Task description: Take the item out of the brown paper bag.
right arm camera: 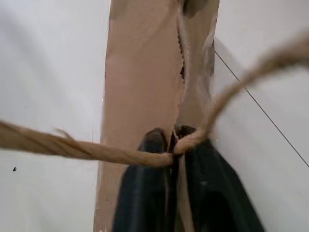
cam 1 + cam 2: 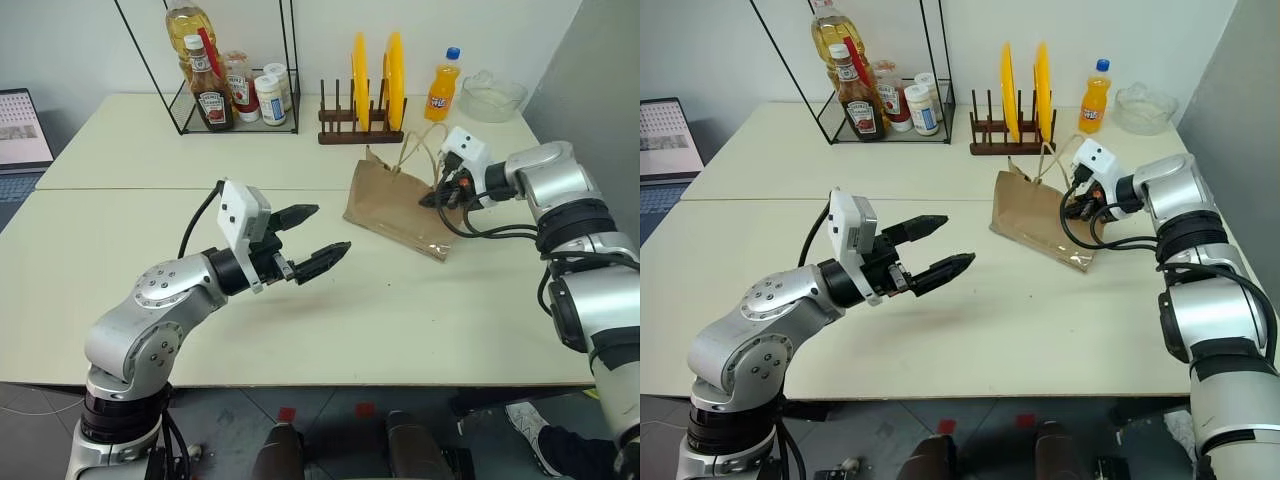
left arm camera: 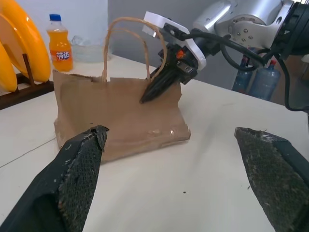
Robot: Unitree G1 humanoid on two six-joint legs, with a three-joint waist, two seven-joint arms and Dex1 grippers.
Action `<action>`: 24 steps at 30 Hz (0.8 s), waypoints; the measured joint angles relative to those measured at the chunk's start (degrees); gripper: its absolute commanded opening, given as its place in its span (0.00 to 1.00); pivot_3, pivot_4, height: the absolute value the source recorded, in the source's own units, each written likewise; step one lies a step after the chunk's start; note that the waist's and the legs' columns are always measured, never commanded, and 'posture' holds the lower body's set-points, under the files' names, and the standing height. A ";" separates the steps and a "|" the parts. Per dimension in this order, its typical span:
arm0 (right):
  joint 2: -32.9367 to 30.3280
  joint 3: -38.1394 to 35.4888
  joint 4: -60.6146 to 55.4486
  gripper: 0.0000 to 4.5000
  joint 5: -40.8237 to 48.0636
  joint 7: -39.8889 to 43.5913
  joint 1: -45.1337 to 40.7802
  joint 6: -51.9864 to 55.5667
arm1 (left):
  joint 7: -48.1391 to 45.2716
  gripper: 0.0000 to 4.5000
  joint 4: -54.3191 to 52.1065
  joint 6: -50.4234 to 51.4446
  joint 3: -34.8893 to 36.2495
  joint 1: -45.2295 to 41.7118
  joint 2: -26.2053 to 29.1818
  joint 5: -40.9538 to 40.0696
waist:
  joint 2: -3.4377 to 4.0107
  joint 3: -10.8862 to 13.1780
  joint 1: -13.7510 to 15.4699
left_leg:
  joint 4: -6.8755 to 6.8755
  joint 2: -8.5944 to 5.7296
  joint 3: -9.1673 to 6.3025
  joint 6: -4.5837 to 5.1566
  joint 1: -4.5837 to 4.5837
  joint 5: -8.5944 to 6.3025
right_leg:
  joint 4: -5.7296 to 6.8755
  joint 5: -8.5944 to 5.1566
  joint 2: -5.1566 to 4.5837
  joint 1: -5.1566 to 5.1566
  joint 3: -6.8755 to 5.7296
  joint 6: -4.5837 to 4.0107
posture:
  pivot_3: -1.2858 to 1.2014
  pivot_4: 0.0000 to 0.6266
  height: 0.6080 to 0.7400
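The brown paper bag (image 2: 392, 205) stands upright on the cream table, its mouth and two cord handles (image 3: 126, 38) upward. My right gripper (image 2: 432, 198) is shut on the bag's top edge beside a handle; in the right wrist view a strip of paper (image 1: 179, 193) is pinched between the black fingers (image 1: 145, 193) and a cord crosses just above them. The item is hidden from view. My left gripper (image 2: 318, 235) hangs open above the table, well to the left of the bag and pointing toward it, nothing between its fingers.
Behind the bag stand a wooden plate rack (image 2: 360, 128) with yellow plates, an orange soda bottle (image 2: 442, 88) and a glass bowl (image 2: 492, 97). A wire rack with sauce bottles (image 2: 225, 92) stands at the back. A laptop (image 2: 22, 130) sits far left.
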 measured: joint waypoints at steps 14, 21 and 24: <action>2.62 -1.99 -1.68 0.00 2.56 1.76 0.45 -4.15 | 0.82 1.00 -0.48 1.26 3.83 1.45 1.89 -2.44 | 0.01 0.00 -0.46 | 0.00 0.00 0.00 0.00 0.01 0.00 | 0.01 0.00 0.00 -0.01 0.01 0.00 | 0.52 0.24 1.00; 10.19 -2.37 1.90 0.00 2.70 -0.09 -3.35 -9.13 | 4.28 1.00 -4.59 2.43 7.01 5.63 3.24 -4.53 | 0.01 0.01 -0.66 | -0.01 0.00 -0.01 0.00 0.00 0.00 | 0.02 0.00 0.00 -0.02 0.00 0.00 | 0.52 0.24 1.00; 13.69 -2.42 6.02 0.00 2.51 -1.41 -5.73 -13.07 | 6.28 1.00 -6.22 2.41 8.92 8.33 3.65 -4.58 | 0.01 0.01 -0.67 | -0.01 0.00 -0.02 0.00 0.00 0.00 | 0.04 0.00 0.00 -0.03 0.00 0.00 | 0.52 0.24 1.00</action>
